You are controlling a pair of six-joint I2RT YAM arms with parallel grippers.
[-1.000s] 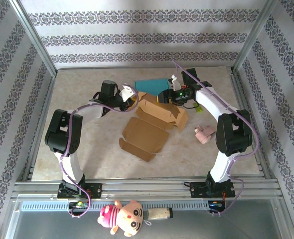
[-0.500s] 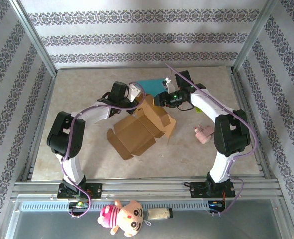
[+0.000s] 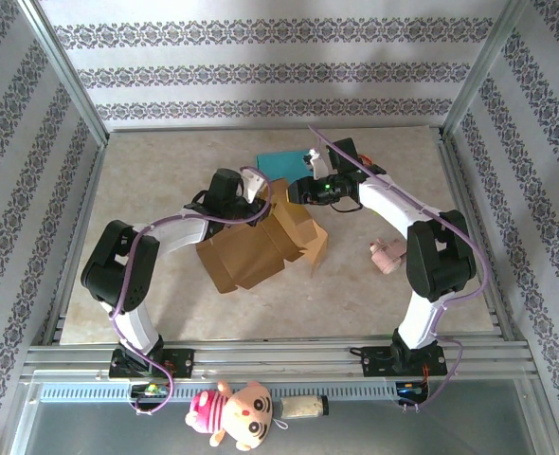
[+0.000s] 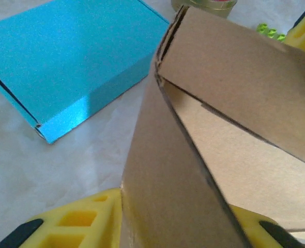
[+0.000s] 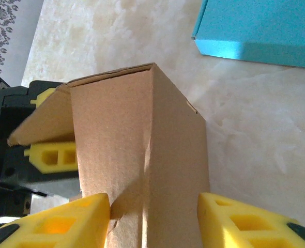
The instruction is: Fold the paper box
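1. Since a second back: paper box point(image 3: 256, 248) still splayed open on the counter point(image 3: 156, 180). Now pulled left and turned. Both arms drawn in tight over its far end.
2. Position now: mid-counter, between the two arms, resting on the surface. Just in front of the blue box point(image 3: 281, 163). Pink toy point(image 3: 387, 254) off to the right, well apart.
3. Left fingers point(image 4: 75, 227): parted, one on each side of an upright cardboard wall. Cannot tell whether pressing or merely straddling.
4. Right fingers point(image 5: 235, 217): at a middling spread, both touching the sides of a folded corner section. Judged a hold on the box.
5. Step in hand, by judgement: squaring the side walls and tucking flaps in before the lid closes.
6. To do it well:
   - Keep the right hold steady as an anchor.
   - Press the left wall along its crease, not across the panel.
   - Keep the underside flat to the counter.
   - Go easy on the pinched corner to avoid crushing it.
   - Watch the open seam at the wall's top edge in the left wrist view, lest a flap buckle instead of sliding inside.
7. Materials:
   - Paper box: brown kraft card, matte, faintly fibrous, thin with dark cut edges. Likely stiff across panels, weak at the scores. Flat rectangles meeting in sharp ridges.
   - Blue box: smooth, slight sheen, flat and closed.
   - Counter: pale, marbled, hard-looking.
   - Fingers: yellow, moulded with open cells, dark tips.
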